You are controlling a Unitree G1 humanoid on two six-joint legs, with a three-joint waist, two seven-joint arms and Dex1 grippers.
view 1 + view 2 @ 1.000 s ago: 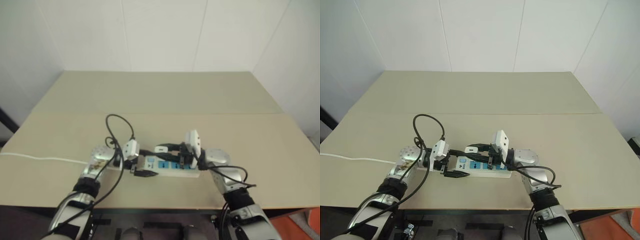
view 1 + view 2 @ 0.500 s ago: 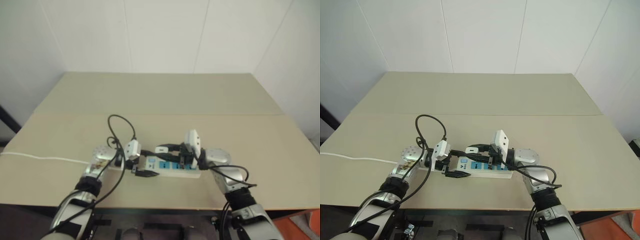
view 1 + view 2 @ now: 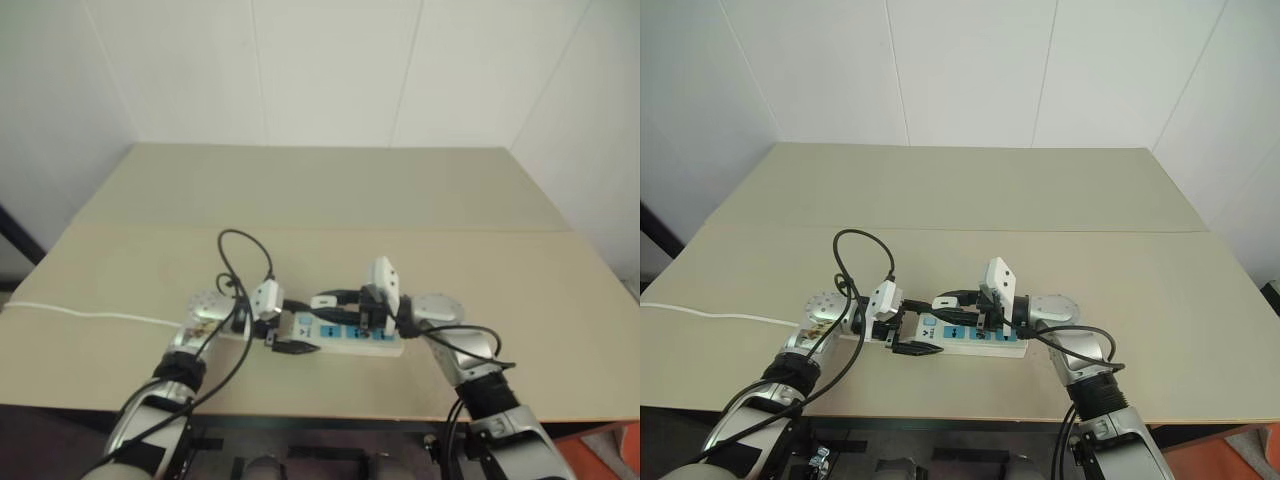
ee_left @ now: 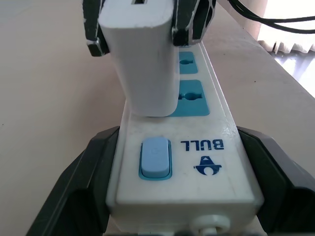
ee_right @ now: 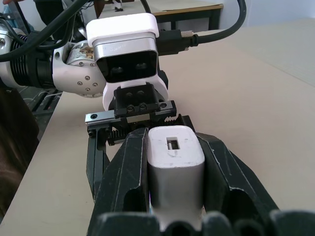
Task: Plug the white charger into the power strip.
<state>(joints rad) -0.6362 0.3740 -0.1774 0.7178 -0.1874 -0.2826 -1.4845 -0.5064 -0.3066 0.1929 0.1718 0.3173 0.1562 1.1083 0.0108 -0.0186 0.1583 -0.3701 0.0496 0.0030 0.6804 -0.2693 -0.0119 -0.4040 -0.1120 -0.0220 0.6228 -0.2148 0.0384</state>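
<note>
We are clamping the white charger [image 5: 175, 173] between the two black fingers of our right gripper [image 5: 176, 194], squeezing its two flanks so that its end with the small rectangular slot is facing up. In the left wrist view the charger [image 4: 142, 59] is standing upright on the power strip [image 4: 183, 162], its lower end meeting the strip's top face at the first blue socket past the blue rocker switch [image 4: 155, 157]; whether the prongs are fully seated we cannot tell.

Our left gripper [image 4: 183, 196] is straddling the switch end of the strip, one black finger along each long side, the jaws spread wide against the strip's body. From the head camera the strip [image 3: 965, 338] is lying across the tan table [image 3: 970, 200] near its front edge, running from nine o'clock to three o'clock. The left gripper [image 3: 908, 335] is sitting at its nine o'clock end, and the right gripper [image 3: 958, 302] is reaching in from three o'clock over the row of sockets. A thin white cord [image 3: 710, 317] is trailing off toward nine o'clock, past the table's edge.
</note>
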